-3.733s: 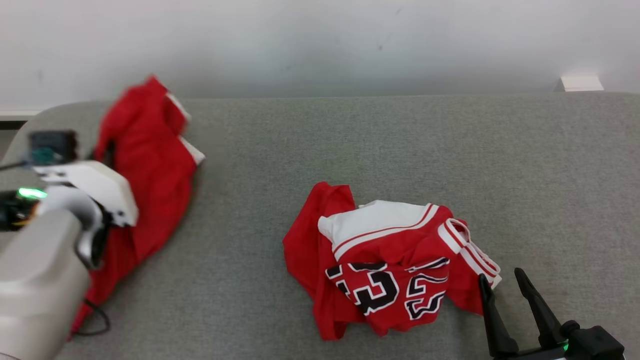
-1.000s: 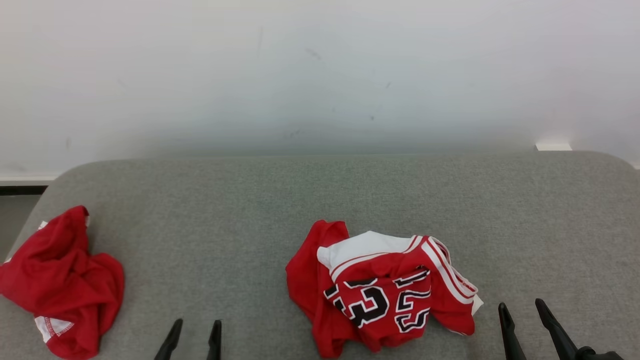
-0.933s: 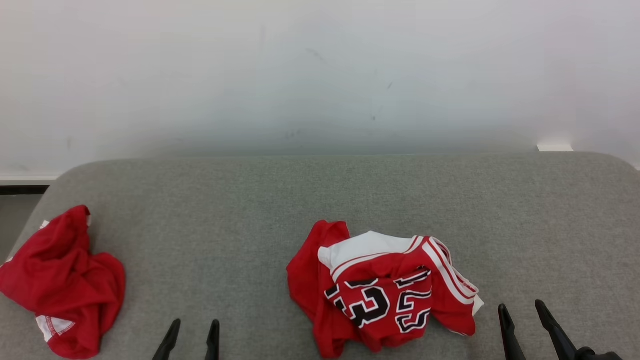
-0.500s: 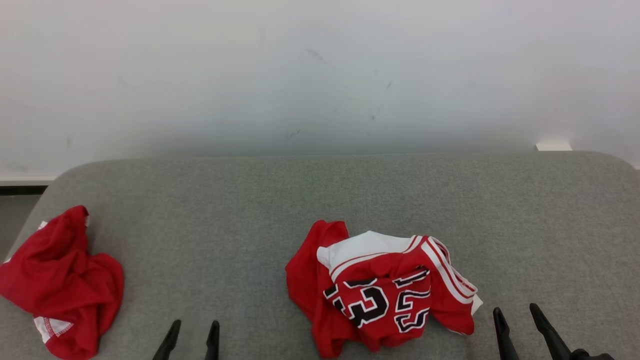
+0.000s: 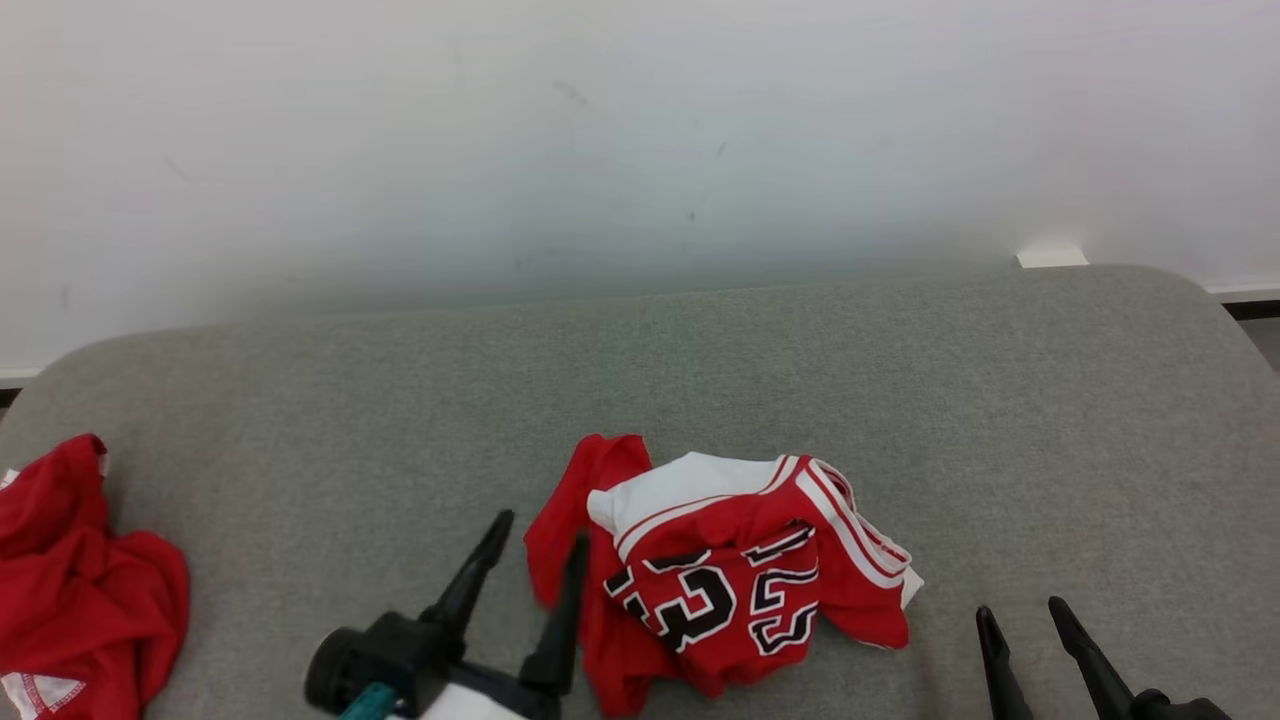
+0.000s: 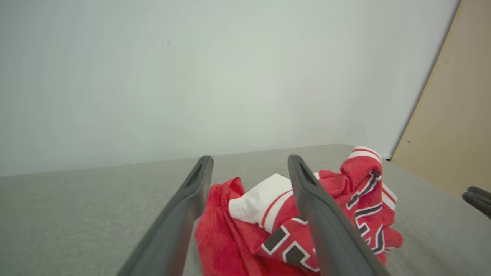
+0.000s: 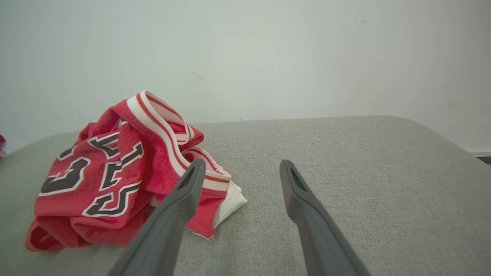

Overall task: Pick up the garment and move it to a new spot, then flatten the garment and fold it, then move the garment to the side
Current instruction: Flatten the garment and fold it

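Observation:
The garment (image 5: pixel 720 570) is a crumpled red jersey with white trim and black numerals, heaped near the front middle of the grey padded surface (image 5: pixel 900 400). My left gripper (image 5: pixel 542 528) is open at the heap's left edge, one finger overlapping the red cloth; I cannot tell whether it touches. In the left wrist view the open left gripper (image 6: pixel 250 159) frames the garment (image 6: pixel 253 201), with nothing clamped. My right gripper (image 5: pixel 1020 606) stands open just right of the heap, apart from it. In the right wrist view the right gripper (image 7: pixel 242 163) has the garment (image 7: pixel 107 168) to its left.
A second red garment (image 5: pixel 80 580) lies bunched at the surface's left edge. A white wall (image 5: pixel 640 150) rises behind the back edge. A tan panel (image 6: pixel 452 126) stands at the right in the left wrist view. Bare grey padding stretches behind and right of the jersey.
My left gripper has come forward and to the right, up to the jersey's left edge. The head camera has shifted a little. The right gripper and the jersey have stayed put.

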{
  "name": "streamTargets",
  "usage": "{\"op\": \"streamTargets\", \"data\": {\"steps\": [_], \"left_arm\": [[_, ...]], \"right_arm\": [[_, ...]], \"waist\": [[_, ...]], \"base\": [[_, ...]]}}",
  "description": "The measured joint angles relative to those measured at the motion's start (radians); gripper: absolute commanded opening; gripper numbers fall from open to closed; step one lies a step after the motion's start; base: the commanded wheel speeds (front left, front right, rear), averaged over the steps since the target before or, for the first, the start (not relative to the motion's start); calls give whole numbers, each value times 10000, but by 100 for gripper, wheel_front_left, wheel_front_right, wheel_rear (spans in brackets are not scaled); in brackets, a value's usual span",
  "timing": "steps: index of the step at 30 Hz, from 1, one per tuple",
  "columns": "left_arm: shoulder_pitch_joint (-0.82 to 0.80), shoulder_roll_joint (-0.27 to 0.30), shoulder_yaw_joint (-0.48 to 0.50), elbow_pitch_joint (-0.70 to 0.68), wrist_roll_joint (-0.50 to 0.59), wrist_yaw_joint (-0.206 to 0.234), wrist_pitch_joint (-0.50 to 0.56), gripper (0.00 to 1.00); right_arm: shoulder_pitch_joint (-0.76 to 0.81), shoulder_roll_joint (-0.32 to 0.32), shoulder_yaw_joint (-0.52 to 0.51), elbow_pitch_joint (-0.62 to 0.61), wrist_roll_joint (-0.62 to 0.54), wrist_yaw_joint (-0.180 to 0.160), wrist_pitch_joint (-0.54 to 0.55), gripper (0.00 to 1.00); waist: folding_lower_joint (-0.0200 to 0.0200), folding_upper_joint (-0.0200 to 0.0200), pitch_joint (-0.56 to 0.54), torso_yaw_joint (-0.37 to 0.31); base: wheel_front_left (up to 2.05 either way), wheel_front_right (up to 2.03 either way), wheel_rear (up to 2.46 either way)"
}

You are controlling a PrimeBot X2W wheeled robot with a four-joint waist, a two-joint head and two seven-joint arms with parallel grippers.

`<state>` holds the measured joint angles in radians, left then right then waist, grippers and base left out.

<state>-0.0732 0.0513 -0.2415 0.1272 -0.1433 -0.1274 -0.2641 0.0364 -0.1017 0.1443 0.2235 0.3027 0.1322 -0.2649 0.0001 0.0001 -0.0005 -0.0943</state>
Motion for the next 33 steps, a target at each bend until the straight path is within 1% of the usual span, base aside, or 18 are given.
{"op": "streamTargets", "data": {"steps": [3,4,5,9,12,18,21,22,23,25,30,33], "left_arm": [[-777,-12,-1047,324,-270,-17,0,100],[-777,-12,-1047,324,-270,-17,0,100],[-1048,-15,-1400,487,-426,-17,0,100],[-2032,-15,-2763,1442,-742,-38,0,100],[-2727,-15,-3379,2197,-1081,-40,0,100],[-3796,-29,-3703,3724,-1338,-36,44,100],[-4176,-21,-3889,4466,-1434,42,217,100],[-4268,-23,-4002,4654,-1582,42,267,90],[-4359,-21,-4142,4849,-1697,38,357,62],[-4482,-29,-4351,5060,-2011,35,378,0],[-4832,-29,-4675,5384,-2539,38,245,0],[-5032,-25,-4493,4738,-2773,276,59,0]], "right_arm": [[-36,2,-4,-23,17,0,0,100],[-36,2,-4,-23,17,0,0,100],[-47,2,6,-25,19,0,0,100],[-115,19,86,-27,29,0,0,100],[-152,29,115,-29,33,0,0,100],[-244,44,107,-52,59,0,0,100],[-333,54,121,-82,61,0,0,100],[-366,63,132,-92,61,0,0,100],[-393,79,136,-92,61,0,0,100],[-443,96,125,-92,65,0,0,100],[-494,167,109,-65,71,0,0,100],[-470,196,63,-25,63,0,0,100]], "waist": [[0,0,70,-173],[0,0,70,-173],[0,0,96,-228],[0,0,192,-466],[0,0,254,-660],[0,0,451,-993],[0,0,587,-1095],[0,0,641,-1128],[0,0,691,-1160],[0,0,787,-1202],[0,0,862,-1173],[0,0,743,-1057]], "base": [[0,0,0],[0,0,0],[0,0,0],[0,0,0],[0,0,0],[0,0,0],[0,0,0],[0,0,0],[0,0,0],[0,0,0],[0,0,0],[0,0,0]]}}
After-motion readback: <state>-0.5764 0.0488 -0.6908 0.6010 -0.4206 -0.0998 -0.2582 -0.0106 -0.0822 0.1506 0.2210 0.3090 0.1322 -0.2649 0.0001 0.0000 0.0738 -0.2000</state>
